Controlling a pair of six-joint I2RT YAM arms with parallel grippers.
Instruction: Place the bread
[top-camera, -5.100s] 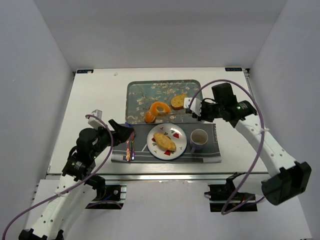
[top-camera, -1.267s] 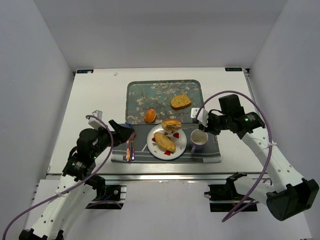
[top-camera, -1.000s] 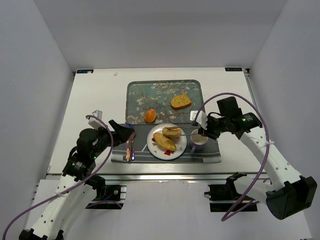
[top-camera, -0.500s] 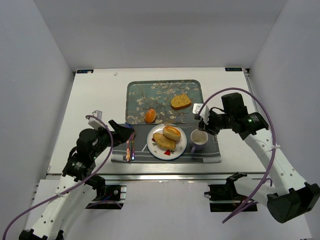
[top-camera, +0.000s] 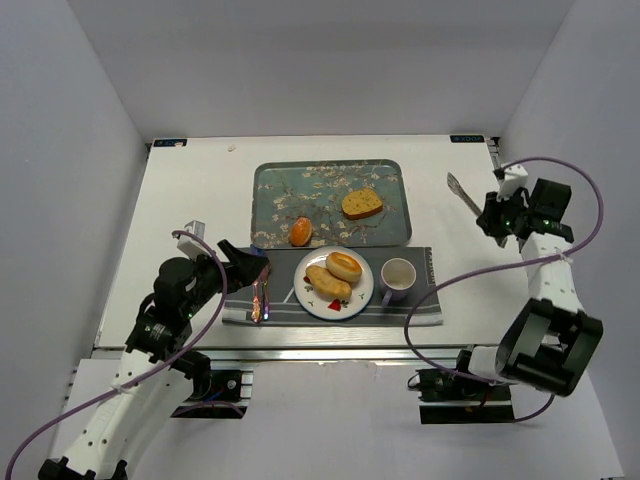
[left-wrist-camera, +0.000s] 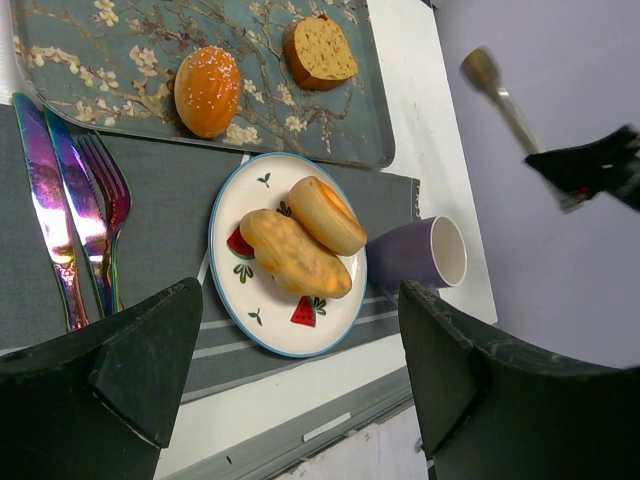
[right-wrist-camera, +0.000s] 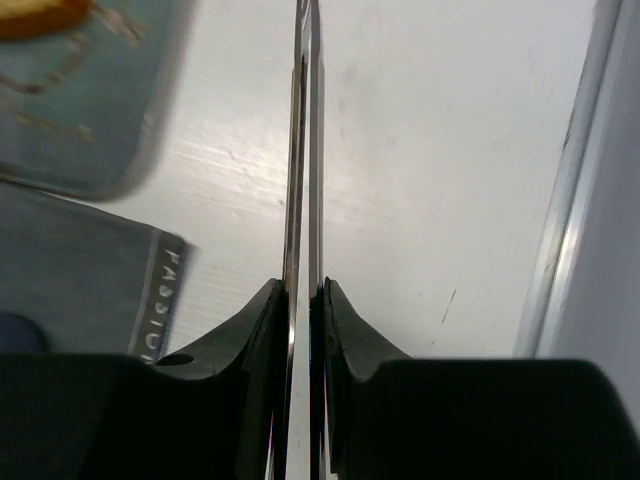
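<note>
— Tongs (right-wrist-camera: 303, 150), is that what the right tool (right-wrist-camera: 302, 300) has? The wrist view shows only two thin metal blades edge-on.

— Yes, its fingers are clamped on them. From above the tongs (top-camera: 462, 193) end in a small rounded tip; the grip itself is too small to read there. In the left wrist view they are a blur at the right edge.

— And the bread?

— Two rolls on the plate (top-camera: 358, 298), touching: a round glossy bun (top-camera: 344, 266) and a longer, paler roll (top-camera: 328, 283). The plate is white with red wedge prints.

— What about the tray?

— The tray (top-camera: 275, 185) is teal with blossom branches. It carries a small orange bun (top-camera: 300, 232) and a brown slice (top-camera: 362, 204), well apart.

— The left tool?

— The left tool (left-wrist-camera: 300, 375) has its dark fingers spread, hovering over the grey mat (top-camera: 236, 303). Iridescent cutlery (left-wrist-camera: 75, 215) lies left of the plate, a purple mug (top-camera: 398, 277) right of it. All sits on a white counter (top-camera: 190, 190).
</note>
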